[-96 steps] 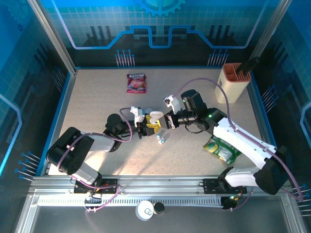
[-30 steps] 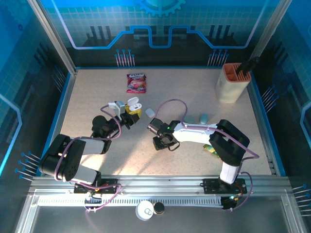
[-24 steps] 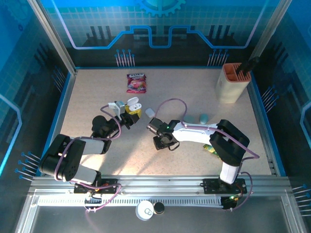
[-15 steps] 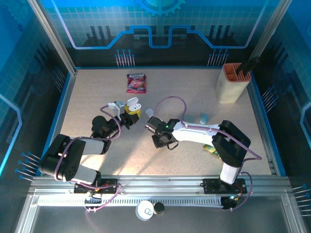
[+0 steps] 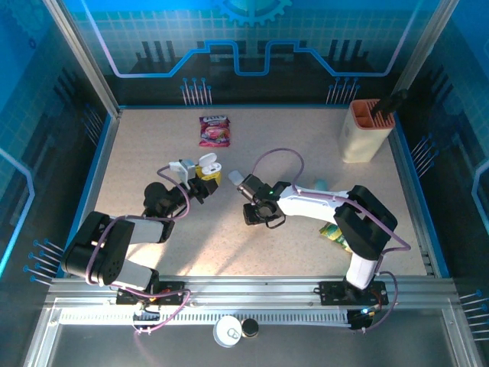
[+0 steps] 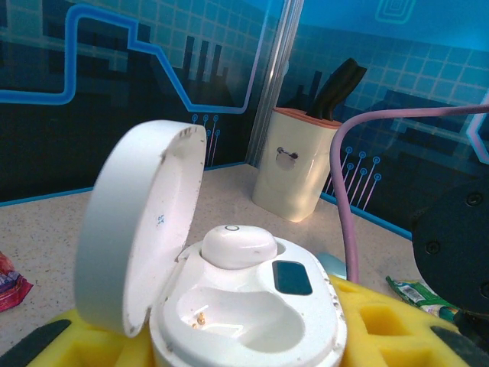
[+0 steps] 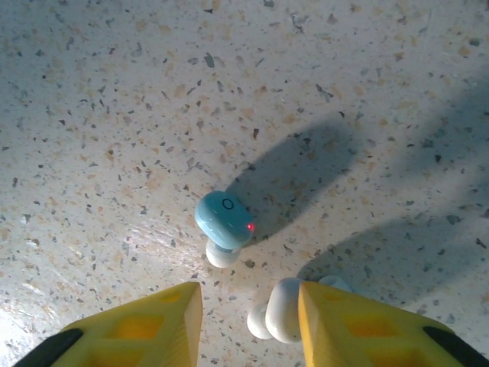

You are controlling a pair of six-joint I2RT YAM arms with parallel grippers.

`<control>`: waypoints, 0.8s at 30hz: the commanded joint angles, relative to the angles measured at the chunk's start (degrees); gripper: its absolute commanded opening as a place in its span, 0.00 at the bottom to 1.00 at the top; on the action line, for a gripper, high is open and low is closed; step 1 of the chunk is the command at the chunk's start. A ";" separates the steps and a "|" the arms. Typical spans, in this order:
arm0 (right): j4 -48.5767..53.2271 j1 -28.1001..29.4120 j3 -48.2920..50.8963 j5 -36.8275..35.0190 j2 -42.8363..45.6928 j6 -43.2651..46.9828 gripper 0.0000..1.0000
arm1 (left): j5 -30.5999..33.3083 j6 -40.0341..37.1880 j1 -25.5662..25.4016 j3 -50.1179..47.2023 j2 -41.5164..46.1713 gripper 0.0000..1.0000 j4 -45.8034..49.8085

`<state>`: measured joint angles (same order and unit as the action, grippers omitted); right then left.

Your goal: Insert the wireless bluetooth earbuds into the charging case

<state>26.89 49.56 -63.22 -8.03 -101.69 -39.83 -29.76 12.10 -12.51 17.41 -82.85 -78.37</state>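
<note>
Left end effector [image 5: 201,177]: yellow pads clamped on either side of the white pebble-shaped plastic charging case [image 6: 246,317], holding it left of centre
Case lid [image 6: 141,229]: swung open, standing nearly upright
Seated white earbud [image 6: 238,245]: sits in the far well of the case, beside a small dark window
Right end effector [image 7: 248,330]: pointing down, yellow fingers [image 7: 145,327] spread apart and gripping nothing
Pale-blue stemmed earbud [image 7: 223,218]: lies on the speckled tabletop [image 7: 114,115] just ahead of the gap between the fingers, a red dot lit on it
Loose white earbud [image 7: 281,310]: on the tabletop between the fingers, close against the one on the right-hand side of the wrist view
Beige utensil holder [image 5: 365,131]: far right corner
Pink snack packet [image 5: 215,130]: near the far edge
Green packet [image 5: 336,234]: beside the right arm
</note>
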 commanded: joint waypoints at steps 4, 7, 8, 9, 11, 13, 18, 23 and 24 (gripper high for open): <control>-0.90 -0.88 1.93 0.88 -0.90 -2.06 0.37 | -0.34 1.17 0.58 -0.56 0.33 0.21 -1.97; -0.47 -0.94 2.17 0.29 -0.94 -2.22 0.38 | -0.61 1.31 0.57 -0.40 0.15 0.21 -1.97; -0.23 -0.89 2.30 0.03 -0.94 -2.26 0.38 | -0.60 1.27 0.56 -0.34 0.09 0.21 -1.96; 0.01 -0.88 2.31 -0.18 -0.84 -2.32 0.39 | -0.71 1.34 0.55 -0.26 -0.10 0.21 -1.96; 0.46 -0.89 2.48 -1.06 -0.61 -2.44 0.39 | -0.67 1.35 0.56 -0.11 -0.31 0.21 -1.94; 0.70 -0.89 2.65 -1.70 -0.06 -2.70 0.40 | -0.77 1.52 0.56 0.10 -0.60 0.21 -2.01; -1.48 -0.95 3.15 -0.19 0.70 -2.19 0.40 | -0.94 1.66 0.56 0.53 -1.40 0.21 -1.99; -2.61 -0.96 2.69 2.44 -0.48 -2.35 0.38 | -1.08 1.85 0.60 0.97 -1.57 0.21 -1.96; -3.09 -0.91 2.88 2.94 -0.52 -2.43 0.38 | -1.03 1.80 0.56 1.00 -1.61 0.21 -2.01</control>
<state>24.25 49.06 -61.19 -7.22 -101.65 -41.19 -29.78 13.56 -12.51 17.41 -83.96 -78.35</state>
